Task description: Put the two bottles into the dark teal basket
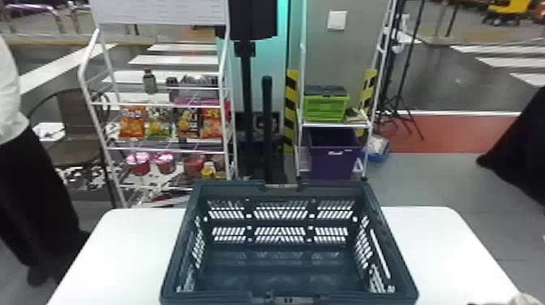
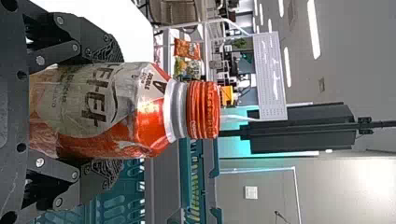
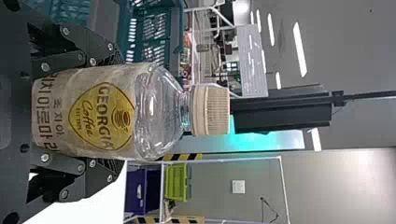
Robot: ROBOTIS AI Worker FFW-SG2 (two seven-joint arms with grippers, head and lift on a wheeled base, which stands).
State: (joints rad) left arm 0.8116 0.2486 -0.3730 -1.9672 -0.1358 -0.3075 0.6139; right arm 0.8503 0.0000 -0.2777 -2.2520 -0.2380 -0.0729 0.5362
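Gripped firmly around its body by the jaws of the left gripper, an orange-capped bottle stands upright. Its long axis is close to vertical in the room, with the cap pointing up toward the ceiling and its base down between the jaws. A pale label with dark lettering covers part of its red and orange wrap.

Likewise, the jaws of the right gripper are closed on both sides of a beige-capped bottle. That one is also upright, its long axis near vertical and its cap uppermost. Its shoulder is clear, and a yellow diamond marks the label.

Neither bottle is in the dark teal basket. The basket shows to the robot's right of the orange-capped bottle and to the robot's left of the beige-capped bottle; how near each one is, the views do not settle.

On the white table, the basket sits with its opening up and its longer sides running left to right. Behind the table, a white rack on the left carries snack bags and cups. Farther right, a green crate rests above a purple bin.
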